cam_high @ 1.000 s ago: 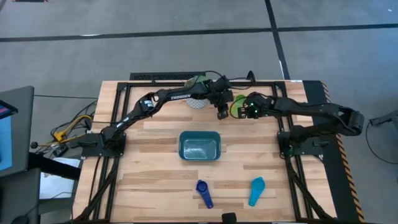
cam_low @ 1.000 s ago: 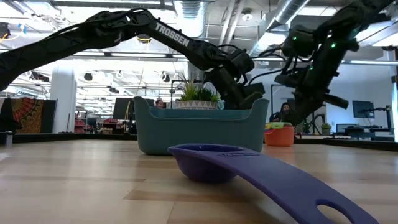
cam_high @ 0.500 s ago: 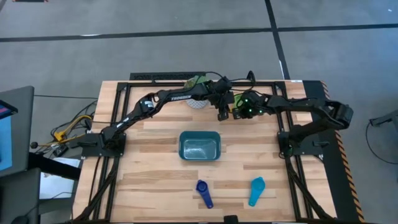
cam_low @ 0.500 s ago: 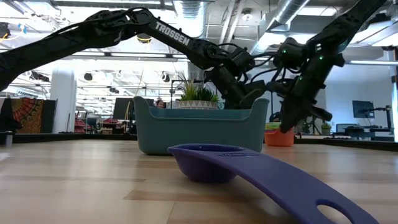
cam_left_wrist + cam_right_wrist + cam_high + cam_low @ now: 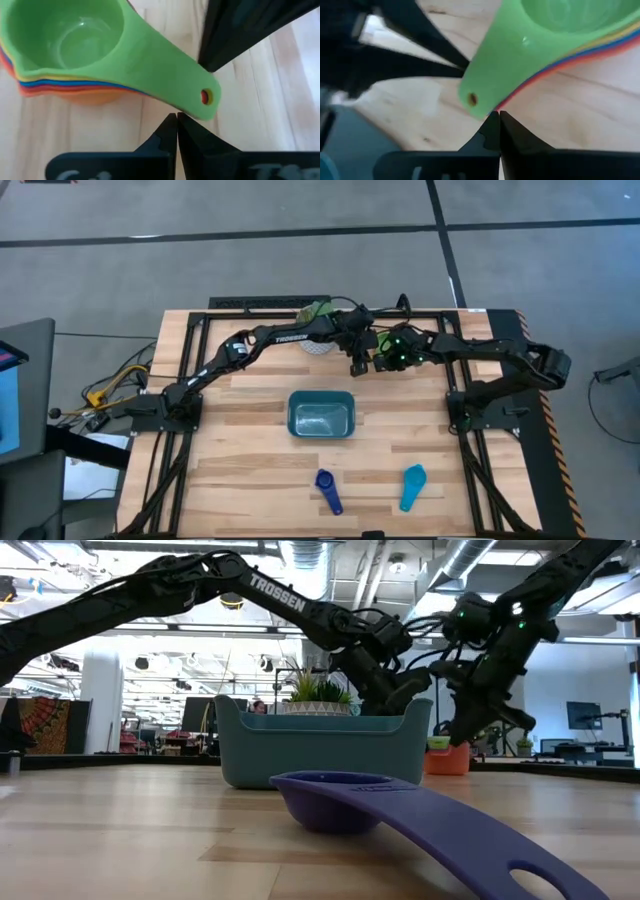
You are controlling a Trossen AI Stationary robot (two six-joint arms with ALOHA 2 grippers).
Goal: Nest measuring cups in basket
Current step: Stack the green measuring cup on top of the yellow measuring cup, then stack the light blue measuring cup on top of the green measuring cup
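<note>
Cups in a nested stack [image 5: 65,55], green on top with yellow, blue, red and orange rims showing beneath, are sitting on the far part of the desk [image 5: 250,470], just beyond the right far corner of the teal basket [image 5: 320,416]. The stack's green handle [image 5: 170,80] is lying flat, its holed end pointing toward the two claws, which are meeting over it from opposite sides.

The left claw [image 5: 177,120] is hovering at the tip of that handle with its fingers pressed together and nothing between them. The right claw [image 5: 496,119] is likewise hanging at the handle's end, fingers closed tight on nothing, its tips just short of the green plastic.

In the overhead view both arms are crowding the far centre, the left claw [image 5: 357,360] just left of the right claw [image 5: 383,360], beside a white pot with a plant [image 5: 315,340].

Nearer, a dark blue cup [image 5: 327,490] is lying with its handle running toward the near edge, angled slightly right; a light blue cup [image 5: 412,486] is lying to its right, handle toward the near edge, tilted slightly left. The basket is sitting mid-desk, its long axis left to right.
</note>
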